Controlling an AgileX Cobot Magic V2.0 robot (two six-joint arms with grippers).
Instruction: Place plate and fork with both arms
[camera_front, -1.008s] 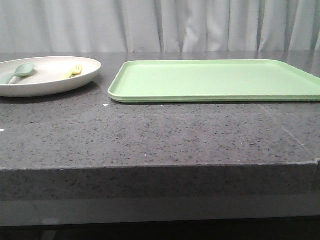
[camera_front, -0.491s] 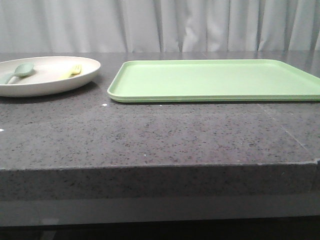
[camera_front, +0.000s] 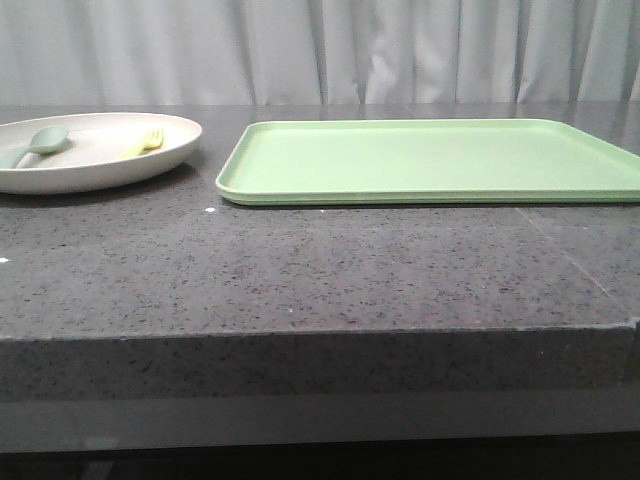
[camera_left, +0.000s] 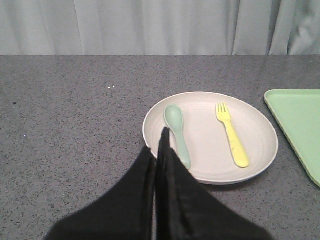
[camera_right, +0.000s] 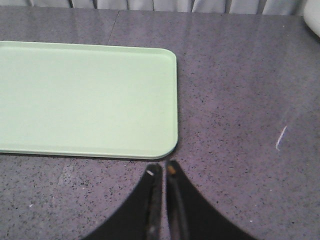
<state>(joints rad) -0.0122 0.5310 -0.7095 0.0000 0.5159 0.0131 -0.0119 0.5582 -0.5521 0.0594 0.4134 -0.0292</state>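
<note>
The yellow fork (camera_left: 232, 135) lay inside the cream plate (camera_left: 260, 150), beside a sage-green spoon (camera_left: 178, 131), its long axis running roughly away from the left gripper (camera_left: 161, 145) — tines at the far end. That gripper, fingers pressed together, hovered near the plate's rim, clearly the nearer arm. The right gripper (camera_right: 163, 172), likewise closed and empty, hung by the green tray (camera_right: 85, 100) — well apart from the plate.

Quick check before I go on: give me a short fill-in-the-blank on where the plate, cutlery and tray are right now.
1. The fork lies on the ____.
2. Beside the fork on the plate lies a pale green ____.
3. The tray has ____ on it.
4. The jaws of the left gripper and right gripper are both ____.

Missing words: plate; spoon; nothing; shut
</note>
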